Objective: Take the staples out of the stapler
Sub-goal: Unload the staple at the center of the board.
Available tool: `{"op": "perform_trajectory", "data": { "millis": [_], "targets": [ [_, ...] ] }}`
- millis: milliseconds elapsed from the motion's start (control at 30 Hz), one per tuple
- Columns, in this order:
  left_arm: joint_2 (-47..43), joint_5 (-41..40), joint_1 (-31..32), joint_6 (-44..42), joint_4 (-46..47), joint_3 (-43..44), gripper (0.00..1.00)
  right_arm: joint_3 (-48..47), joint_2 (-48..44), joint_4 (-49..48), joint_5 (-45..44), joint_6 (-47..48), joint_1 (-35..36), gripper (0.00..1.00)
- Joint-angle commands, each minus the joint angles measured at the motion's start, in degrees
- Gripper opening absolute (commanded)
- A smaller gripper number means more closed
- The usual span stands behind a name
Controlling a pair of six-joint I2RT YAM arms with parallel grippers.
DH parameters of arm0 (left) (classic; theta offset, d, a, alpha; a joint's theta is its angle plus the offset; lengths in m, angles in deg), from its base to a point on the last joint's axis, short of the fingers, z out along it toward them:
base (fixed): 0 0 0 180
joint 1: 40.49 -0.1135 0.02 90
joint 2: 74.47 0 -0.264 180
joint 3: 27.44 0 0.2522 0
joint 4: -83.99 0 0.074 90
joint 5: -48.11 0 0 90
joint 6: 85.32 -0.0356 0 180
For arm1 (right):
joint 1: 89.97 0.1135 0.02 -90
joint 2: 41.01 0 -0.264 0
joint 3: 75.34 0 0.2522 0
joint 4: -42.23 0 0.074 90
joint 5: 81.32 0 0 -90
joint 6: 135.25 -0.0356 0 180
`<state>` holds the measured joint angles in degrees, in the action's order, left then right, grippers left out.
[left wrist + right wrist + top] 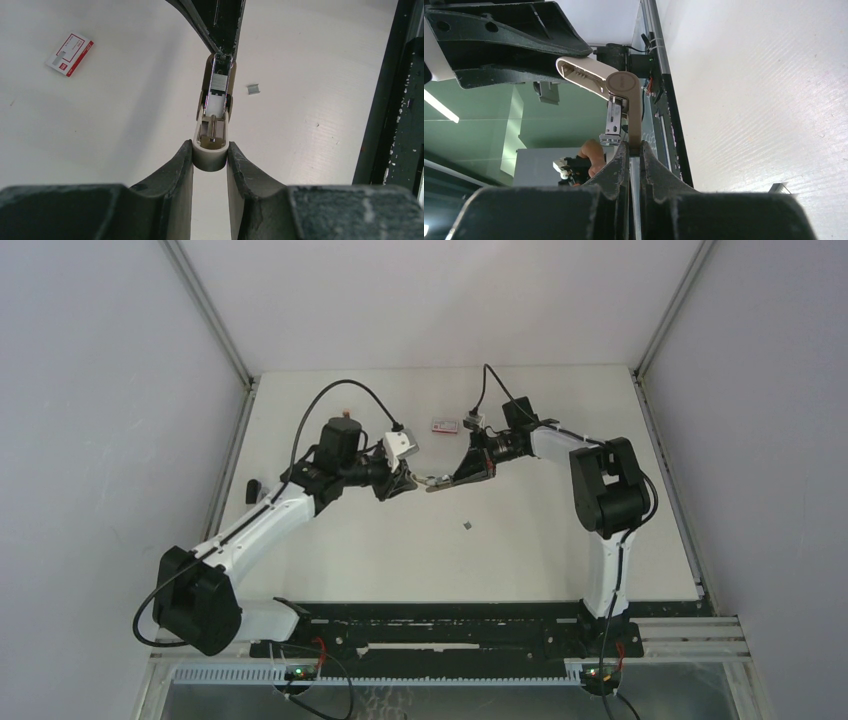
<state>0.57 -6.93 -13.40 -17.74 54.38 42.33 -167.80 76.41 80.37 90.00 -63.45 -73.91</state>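
Observation:
The stapler (436,480) is held in the air between both grippers, its two arms swung apart. My left gripper (211,148) is shut on the rounded end of one beige-grey arm (212,145). The open metal channel (218,82) holds a short silvery staple strip. My right gripper (634,146) is shut on the other arm (635,120), below the hinge (623,84). In the top view the left gripper (401,480) and right gripper (468,469) face each other. A small staple strip (254,89) lies loose on the table; it also shows in the top view (469,526).
A flat red-and-white box (444,424) lies on the table behind the grippers; the left wrist view shows it at the upper left (69,54). The white table (520,550) is walled at left, right and back. A black rail (450,615) runs along its near edge.

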Motion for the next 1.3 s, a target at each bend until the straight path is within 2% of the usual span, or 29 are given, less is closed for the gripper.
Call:
{"op": "perform_trajectory", "data": {
  "millis": [0, 200, 567, 633, 700, 1033, 1267],
  "targets": [
    [-1.57, -2.51, -2.05, 2.05, 3.5, -0.19, 0.23, 0.75, -3.03, -1.28, 0.22, -0.79, -0.77, 0.0],
    [-0.14, -1.17, -1.55, 3.03, 2.01, 1.87, 0.53, 0.69, -4.37, -0.45, -2.06, -0.29, -0.5, 0.0],
    [1.65, -1.23, 0.32, 4.66, -0.74, 4.84, 0.8, 0.74, -4.47, 1.37, -4.77, 2.28, 0.51, 0.0],
    [1.6, -0.21, 0.28, 4.81, -1.98, 6.14, 0.87, 0.39, -4.17, 2.48, -5.6, 3.54, 0.7, 0.0],
    [2.05, 1.12, 0.28, 5.4, -3.39, 8.18, 0.99, -0.47, -3.91, 4.93, -6.12, 5.5, 1.03, 0.0],
    [12.82, 12.33, -1.48, 6.38, -16.08, 20.41, 1.0, -4.05, -4.97, 14.59, -9.12, 17.66, 2.58, 0.0],
    [18.75, 17.77, -1.95, 4.72, -20.17, 24.08, 1.0, -4.84, -6.0, 17.62, -12.49, 23.66, 2.41, 0.0]
  ]
}}
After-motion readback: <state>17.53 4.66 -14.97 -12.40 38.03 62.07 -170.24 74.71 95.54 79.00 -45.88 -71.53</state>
